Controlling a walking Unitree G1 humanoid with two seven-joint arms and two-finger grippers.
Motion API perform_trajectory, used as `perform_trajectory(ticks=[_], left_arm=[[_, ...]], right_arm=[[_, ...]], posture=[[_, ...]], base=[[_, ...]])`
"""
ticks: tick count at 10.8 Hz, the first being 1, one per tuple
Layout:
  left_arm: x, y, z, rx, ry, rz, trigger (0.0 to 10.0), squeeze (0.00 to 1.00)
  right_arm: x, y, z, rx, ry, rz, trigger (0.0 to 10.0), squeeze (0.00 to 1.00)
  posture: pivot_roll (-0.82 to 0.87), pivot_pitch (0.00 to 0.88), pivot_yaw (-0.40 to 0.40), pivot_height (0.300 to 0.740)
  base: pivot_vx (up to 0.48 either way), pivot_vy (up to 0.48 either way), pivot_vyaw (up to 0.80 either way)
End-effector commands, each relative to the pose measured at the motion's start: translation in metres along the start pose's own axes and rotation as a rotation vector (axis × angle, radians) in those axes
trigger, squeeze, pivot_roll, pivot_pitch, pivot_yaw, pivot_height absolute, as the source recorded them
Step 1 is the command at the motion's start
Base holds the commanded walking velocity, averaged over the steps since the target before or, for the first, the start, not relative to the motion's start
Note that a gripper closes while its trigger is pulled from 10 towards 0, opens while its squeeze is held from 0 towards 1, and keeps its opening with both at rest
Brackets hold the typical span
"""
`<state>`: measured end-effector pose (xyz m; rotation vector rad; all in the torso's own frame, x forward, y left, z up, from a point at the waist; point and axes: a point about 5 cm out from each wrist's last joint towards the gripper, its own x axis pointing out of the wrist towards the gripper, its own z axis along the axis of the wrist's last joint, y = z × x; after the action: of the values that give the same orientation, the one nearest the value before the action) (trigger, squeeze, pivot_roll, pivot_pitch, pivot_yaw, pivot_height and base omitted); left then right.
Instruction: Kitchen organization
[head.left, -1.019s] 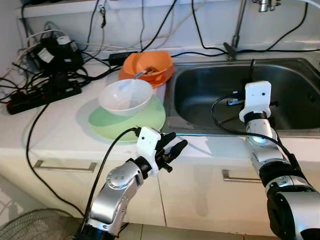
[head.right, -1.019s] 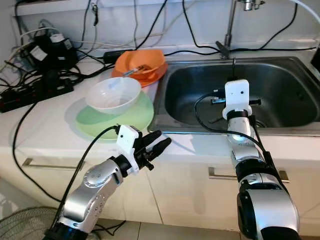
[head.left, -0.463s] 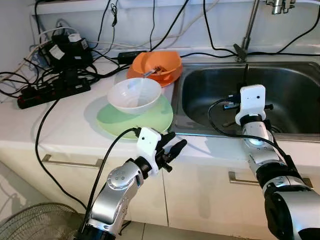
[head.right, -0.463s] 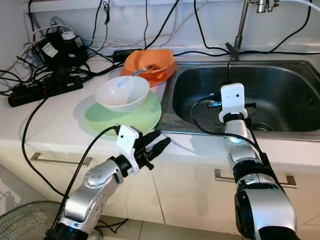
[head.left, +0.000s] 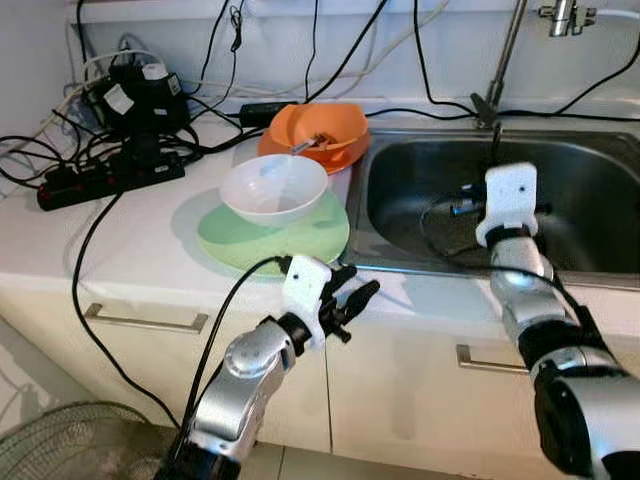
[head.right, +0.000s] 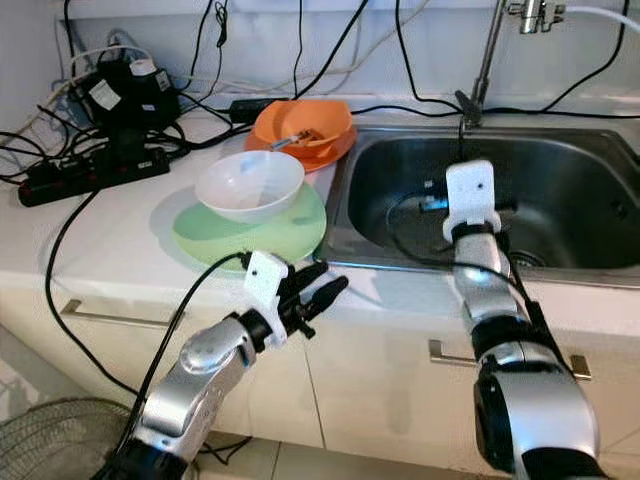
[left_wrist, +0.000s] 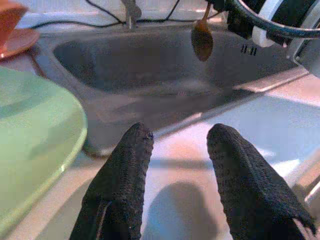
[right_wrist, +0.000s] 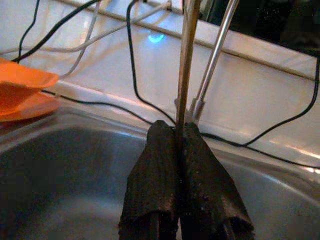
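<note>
We are standing at a white counter (head.left: 120, 250) with a steel sink (head.left: 420, 190) on the right. Our right gripper (right_wrist: 180, 145) is reaching over the sink and pinching a thin spoon (right_wrist: 186, 60) tight between its two black fingers. The spoon is sticking straight up. Our left gripper (head.left: 352, 300) is hanging at the near edge of the counter with its fingers spread apart, holding nothing. A white bowl (head.left: 274, 187) is sitting on a green plate (head.left: 240, 235). An orange bowl (head.left: 315, 130) is sitting farther back, next to the sink.
</note>
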<state>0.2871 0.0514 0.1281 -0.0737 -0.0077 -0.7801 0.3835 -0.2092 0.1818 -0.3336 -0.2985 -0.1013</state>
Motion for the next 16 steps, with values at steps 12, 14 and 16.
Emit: perform_trajectory(ticks=[12,14,16], left_arm=[[-0.002,0.006,0.005,0.034,-0.026,0.04,10.0,0.0],[-0.004,0.01,0.005,0.042,-0.037,0.075,10.0,0.0],[-0.005,0.011,0.006,0.043,-0.04,0.081,10.0,0.0]], right_arm=[[-0.002,-0.005,0.042,0.021,-0.286,0.031,10.0,0.0],[-0.033,-0.014,0.032,0.0,-0.272,0.035,10.0,0.0],[-0.052,-0.016,0.023,0.003,-0.234,0.035,10.0,0.0]], posture=[[0.02,0.0,0.075,0.74],[0.01,0.005,0.075,0.74],[-0.01,0.012,0.08,0.74]], base=[[0.0,0.0,0.0],[0.0,0.0,0.0],[0.0,0.0,0.0]])
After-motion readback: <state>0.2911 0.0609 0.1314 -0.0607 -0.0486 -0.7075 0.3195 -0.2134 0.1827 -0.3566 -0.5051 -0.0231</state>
